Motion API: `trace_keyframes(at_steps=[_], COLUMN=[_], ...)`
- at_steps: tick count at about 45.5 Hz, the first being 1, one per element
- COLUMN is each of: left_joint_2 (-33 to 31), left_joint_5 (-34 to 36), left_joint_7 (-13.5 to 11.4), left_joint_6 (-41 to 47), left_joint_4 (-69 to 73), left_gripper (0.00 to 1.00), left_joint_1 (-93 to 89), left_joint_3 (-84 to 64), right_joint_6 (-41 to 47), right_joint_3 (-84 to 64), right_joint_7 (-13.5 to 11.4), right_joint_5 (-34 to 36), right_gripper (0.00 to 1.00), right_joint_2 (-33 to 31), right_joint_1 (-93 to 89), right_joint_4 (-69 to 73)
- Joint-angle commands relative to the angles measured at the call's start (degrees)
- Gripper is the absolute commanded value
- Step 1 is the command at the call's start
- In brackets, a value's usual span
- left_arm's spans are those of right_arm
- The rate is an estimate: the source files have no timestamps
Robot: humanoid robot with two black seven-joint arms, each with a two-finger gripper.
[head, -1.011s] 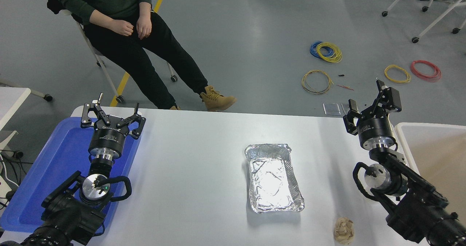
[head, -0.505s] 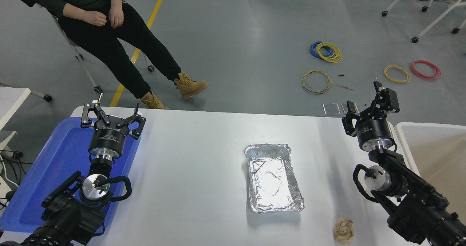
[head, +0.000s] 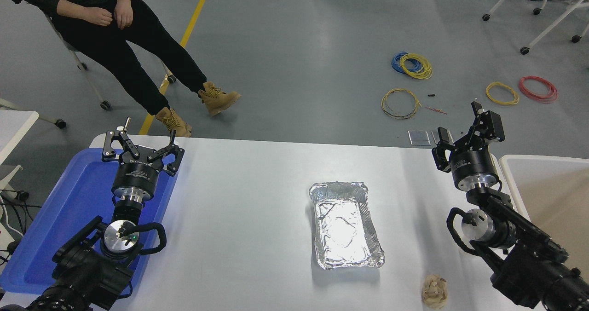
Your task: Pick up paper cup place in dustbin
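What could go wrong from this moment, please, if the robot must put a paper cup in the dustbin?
No paper cup shows on the table, so the right gripper, open and empty beside the dustbin, may go for the wrong thing: the crumpled paper ball or the foil tray. Reaching back for the ball near the table's front edge could push it off.

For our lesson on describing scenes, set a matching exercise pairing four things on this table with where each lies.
Things:
1. foil tray
2. paper ball
3. blue tray
4. dustbin

Places:
A. table's right edge
B. near edge, right of centre
C. table's left end
D. middle of the table

Pairs: 1-D, 2-B, 3-C, 4-A
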Motion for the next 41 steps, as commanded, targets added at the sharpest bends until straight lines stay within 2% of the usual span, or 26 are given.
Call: trace_keyframes(at_steps=[1, 10, 14, 21, 30, 41], left_joint_2=[0.0, 0.0, 0.0, 0.0, 0.0, 0.0], left_joint_5=[0.0, 0.0, 0.0, 0.0, 0.0, 0.0], left_joint_7=[0.0, 0.0, 0.0, 0.0, 0.0, 0.1], left_joint_6=[0.0, 0.0, 0.0, 0.0, 0.0, 0.0], left_joint_4=[0.0, 0.0, 0.0, 0.0, 0.0, 0.0], left_gripper=[1.00, 1.00, 1.00, 1.00, 1.00, 1.00], left_joint_1=[0.0, 0.0, 0.0, 0.0, 0.0, 0.0], left_joint_3=[0.0, 0.0, 0.0, 0.0, 0.0, 0.0], right_joint_6=[-0.2, 0.0, 0.1, 0.6, 0.7, 6.4], right_joint_3=[-5.9, -15.7, -27.2, -54.7, -77.3, -110.5], right_joint_7=[0.0, -0.3, -0.5, -2.2, -2.9, -4.6], right_joint_5=[0.1, 0.1, 1.1, 6.9, 7.0, 7.1], right_gripper=[1.00, 1.00, 1.00, 1.00, 1.00, 1.00], right_joint_2=[-3.7, -11.9, -16.3, -22.7, -25.3, -23.0], right_joint_1=[2.4, 7.7, 13.4, 26.5, 38.6, 51.3], right_joint_4=[-2.0, -2.0, -1.7, -0.9, -0.4, 2.0])
